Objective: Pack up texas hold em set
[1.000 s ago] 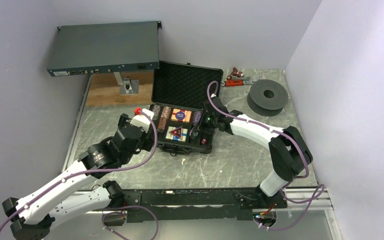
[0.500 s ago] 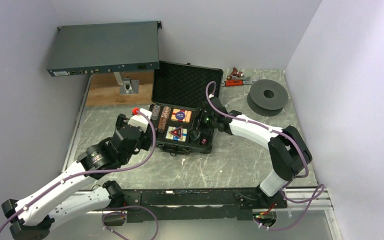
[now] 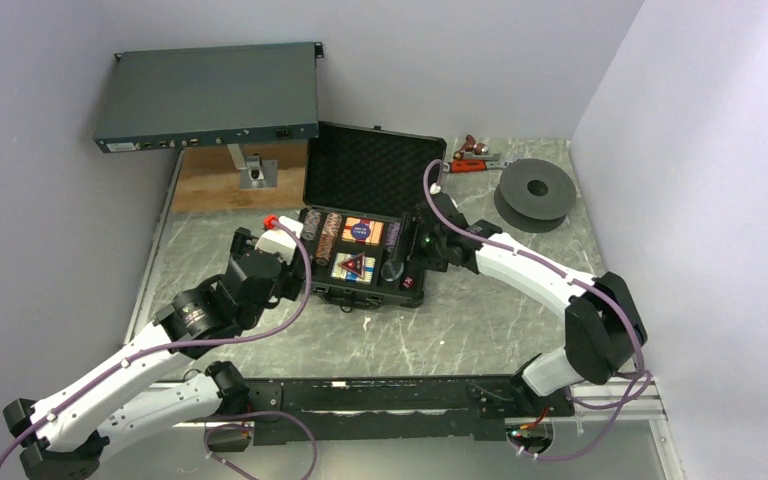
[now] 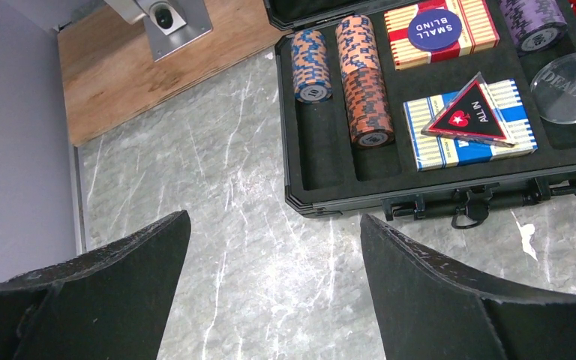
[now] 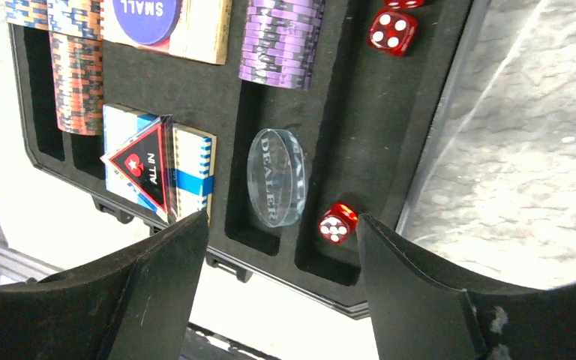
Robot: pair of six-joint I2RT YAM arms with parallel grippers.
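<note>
The black case (image 3: pixel 412 297) lies open mid-table, its foam lid (image 3: pixel 370 170) standing up behind. Its slots hold striped chip stacks in orange (image 4: pixel 364 90), blue (image 4: pixel 311 64) and purple (image 5: pixel 281 41). There are two card decks, one under a SMALL BLIND disc (image 4: pixel 435 28), the other under the triangular ALL IN marker (image 4: pixel 469 116). A clear DEALER button (image 5: pixel 276 176) and red dice (image 5: pixel 337 223) lie in the right-hand slots. My right gripper (image 5: pixel 281 225) hovers open over the case's front right corner, holding nothing. My left gripper (image 4: pixel 274 225) is open over bare table, left of the case.
A flat grey-blue rack unit (image 3: pixel 210 95) stands raised at the back left over a wooden board (image 3: pixel 210 185). A black spool (image 3: pixel 535 193) and a small orange tool (image 3: pixel 470 160) lie at the back right. Walls close in on three sides.
My right gripper has gone from shut to open and pulled back slightly to the right over the case. The left arm has stayed put.
</note>
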